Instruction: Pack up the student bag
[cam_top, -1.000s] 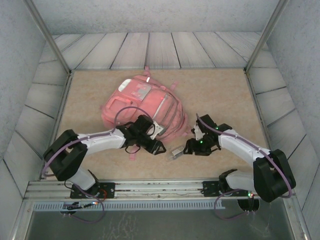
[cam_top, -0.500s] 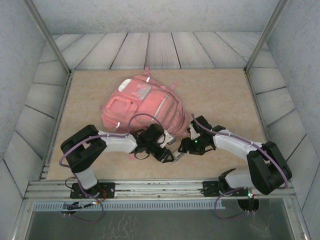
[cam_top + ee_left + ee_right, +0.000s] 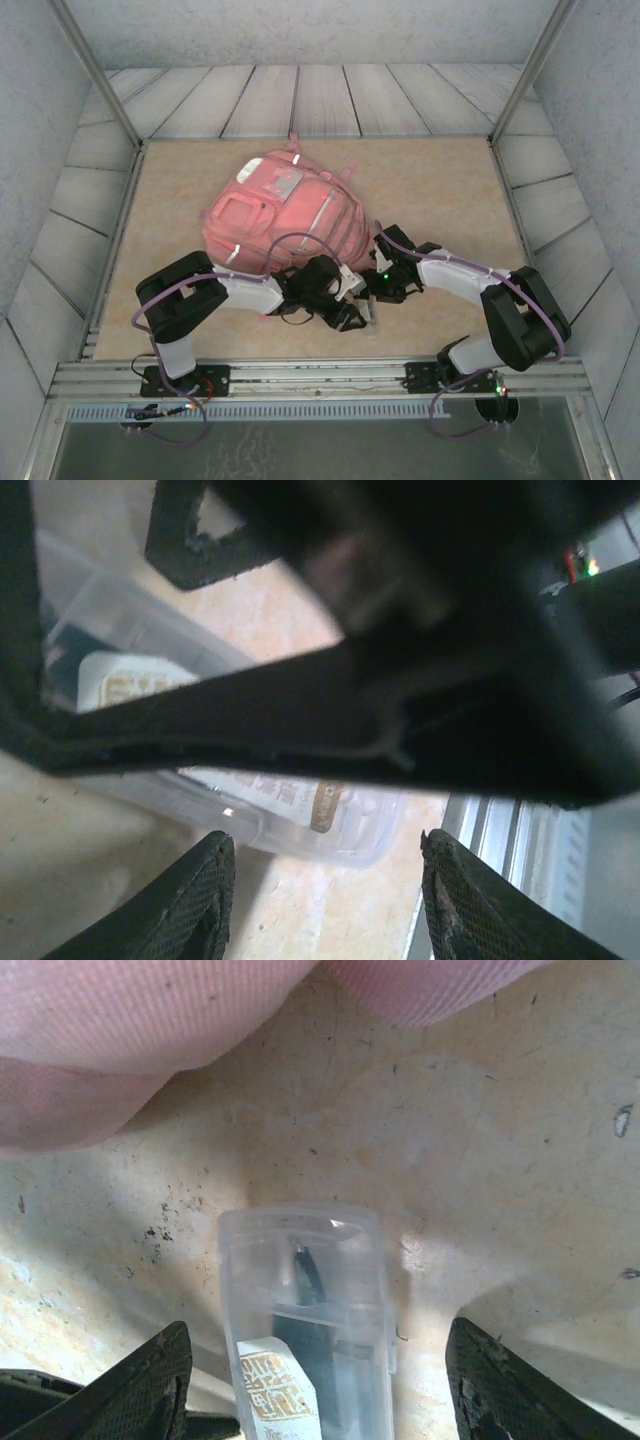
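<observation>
Student bag (image 3: 285, 215): the big pink one, lying flat on the bench (image 3: 450, 190), and both arms are crowding its near-right corner.
Left arm: elbow hunched up off the bag's near-left corner, forearm stretched low along the bag's near edge.
Left pincer (image 3: 352, 303): just off the bag's near-right corner, fingers (image 3: 190, 900) standing apart and gripping nothing. A clear case (image 3: 300, 810) lies just beyond the tips.
Right arm: elbow high, well out from the bag's right side, forearm reaching in and down toward that same corner.
Right pincer (image 3: 320, 1390): nose to nose with the left one, jaws spread wide. They straddle the case with bare bench either side, touching nothing.
Clear case: flat on the bench, its rounded end near the bag's pink fabric but apart from it. There's something dark and a gold-printed label inside.
</observation>
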Tool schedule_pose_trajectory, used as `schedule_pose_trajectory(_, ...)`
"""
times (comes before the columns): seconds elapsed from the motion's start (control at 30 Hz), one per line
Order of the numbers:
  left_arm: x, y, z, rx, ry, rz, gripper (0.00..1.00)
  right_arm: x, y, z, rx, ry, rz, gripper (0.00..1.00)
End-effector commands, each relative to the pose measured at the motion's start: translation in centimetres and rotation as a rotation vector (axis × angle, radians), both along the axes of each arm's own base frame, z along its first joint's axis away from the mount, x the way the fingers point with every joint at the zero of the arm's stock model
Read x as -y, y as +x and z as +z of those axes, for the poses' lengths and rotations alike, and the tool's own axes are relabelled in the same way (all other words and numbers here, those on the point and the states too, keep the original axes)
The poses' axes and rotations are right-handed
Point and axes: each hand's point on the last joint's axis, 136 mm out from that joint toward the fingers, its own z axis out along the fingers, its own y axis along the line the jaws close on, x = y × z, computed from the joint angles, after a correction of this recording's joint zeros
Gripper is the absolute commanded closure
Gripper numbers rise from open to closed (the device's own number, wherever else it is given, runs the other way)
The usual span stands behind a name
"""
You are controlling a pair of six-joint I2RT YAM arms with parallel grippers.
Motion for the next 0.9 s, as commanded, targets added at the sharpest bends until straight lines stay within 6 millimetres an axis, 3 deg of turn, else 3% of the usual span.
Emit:
schedule_pose_trajectory(0.0, 0.2, -0.4, 1.6, 0.033, -0.067, 0.016, 0.47, 0.3, -0.6, 0.1, -0.005, -0.056, 0.057, 0.31)
schedule_pose_trajectory(0.1, -1.5, 0.0, 1.9, 0.067, -0.046, 0.075, 0.43, 0.7, -1.2, 0.4, 0.001, -0.102, 0.099, 0.27)
schedule_pose_trajectory(0.33, -6.5, 1.1, 2.7, 0.164, 0.007, 0.252, 0.37, 0.7, -2.3, 0.5, 0.021, -0.114, 0.124, 0.26)
schedule_pose_trajectory(0.5, -12.8, 5.0, 1.5, 0.262, 0.222, 0.568, 0.3, 0.5, -2.3, 0.8, 0.077, -0.158, 0.146, 0.26)
schedule_pose_trajectory(0.63, -17.2, 7.6, 2.2, 0.341, 0.337, 0.79, 0.28, 1.0, -2.5, 0.5, 0.089, -0.233, 0.17, 0.27)
schedule_pose_trajectory(0.73, -18.7, 8.4, 2.6, 0.36, 0.348, 0.856, 0.25, 0.9, -2.6, 0.2, 0.096, -0.275, 0.189, 0.27)
schedule_pose_trajectory(0.87, -18.8, 8.5, 2.5, 0.339, 0.339, 0.858, 0.24, 0.5, -2.7, -0.4, 0.092, -0.302, 0.199, 0.29)
